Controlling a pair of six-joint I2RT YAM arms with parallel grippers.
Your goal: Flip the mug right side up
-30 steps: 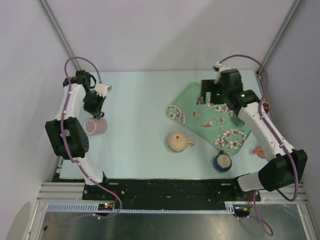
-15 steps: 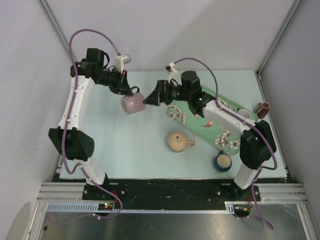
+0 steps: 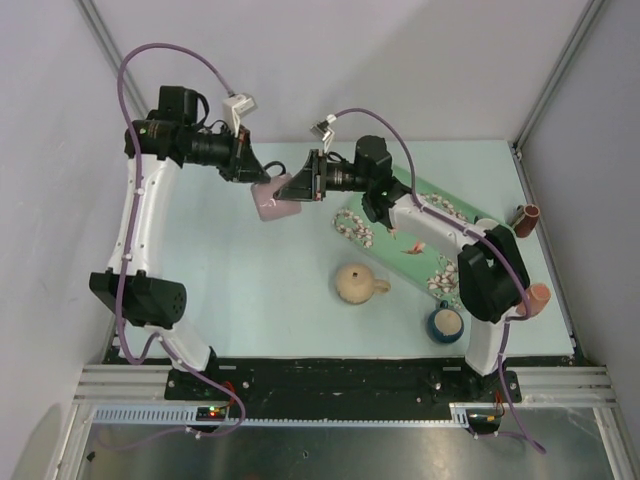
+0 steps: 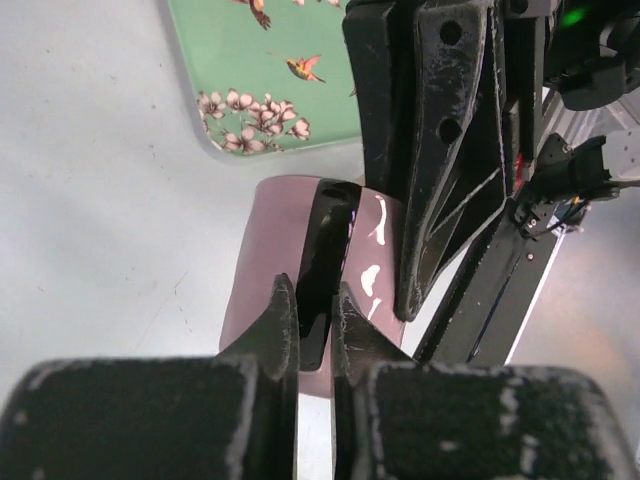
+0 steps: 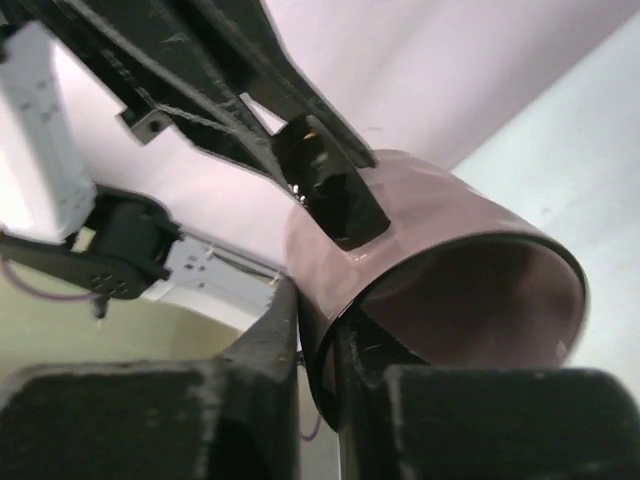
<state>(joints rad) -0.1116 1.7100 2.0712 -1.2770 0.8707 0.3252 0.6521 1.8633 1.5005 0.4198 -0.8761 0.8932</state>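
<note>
— Where is the beige mug point(image 3: 356, 283) being seen?

— It is being seen on the table point(image 3: 260, 275), just off the tray point(image 3: 415, 252), beside the tray edge that faces the arm bases. It is not being touched by either arm. No opening is being shown to the overhead camera, only a rounded closed side, and its small handle is being pointed along that tray edge, toward the dark blue mug point(image 3: 446, 322).

— What is being gripped by the left gripper point(image 4: 310, 300)?

— Its jaws are being closed on the dark handle point(image 4: 325, 255) of the mauve mug point(image 3: 273, 201), which is being held in the air beyond the tray's left end, apart from the table.

— And the right gripper point(image 5: 315, 320)?

— The same mauve mug is being pinched by it at the rim: one finger is being pressed inside the wall and the other outside. The mauve mug is thus being held from both sides, lying on its side, with its mouth being turned toward the right wrist camera.

— Is anything else being seen near the tray?

— The dark blue mug is being seen upright, just off the tray's corner nearest the right arm's base.
</note>
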